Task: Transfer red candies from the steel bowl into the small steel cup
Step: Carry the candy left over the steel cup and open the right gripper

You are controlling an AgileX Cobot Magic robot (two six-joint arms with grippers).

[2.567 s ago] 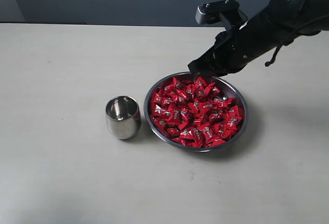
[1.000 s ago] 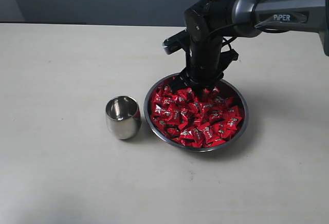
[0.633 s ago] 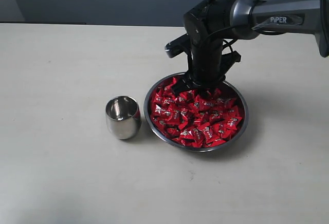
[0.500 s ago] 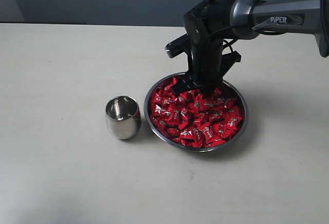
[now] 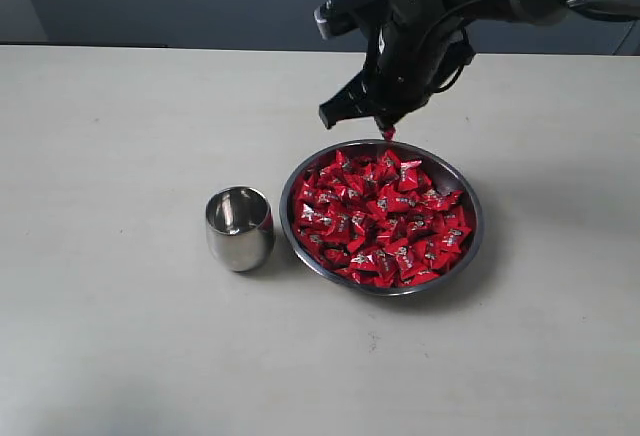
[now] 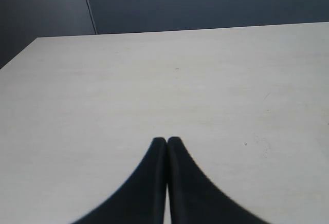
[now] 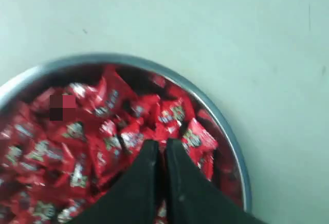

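Red shows at the tip of the right pincer: its jaws are pressed nearly together on a held candy, which hangs above the far rim of the steel bowl. In the right wrist view the fingers stand almost touching over the pile, and the pinched piece itself cannot be made out there.

From this pincer, the small steel cup lies off to the left of the exterior view and nearer its bottom edge, past the bowl's left rim. The carry therefore probably crosses the left part of the bowl on a diagonal. The cup stands upright on the surface just beside the bowl, with a thin gap between them. Its long axis is vertical and its mouth faces up, so a drop from straight above looks right. The narrow mouth leaves little room for error.

The left pincer has its jaws pressed together over bare surface. It is outside the exterior view, so how near it is to the cup cannot be told.

The cup is polished and roughly cylindrical with mirror sides, and no red is visible inside it. The red candies fill the bowl in a shiny, crinkled heap.
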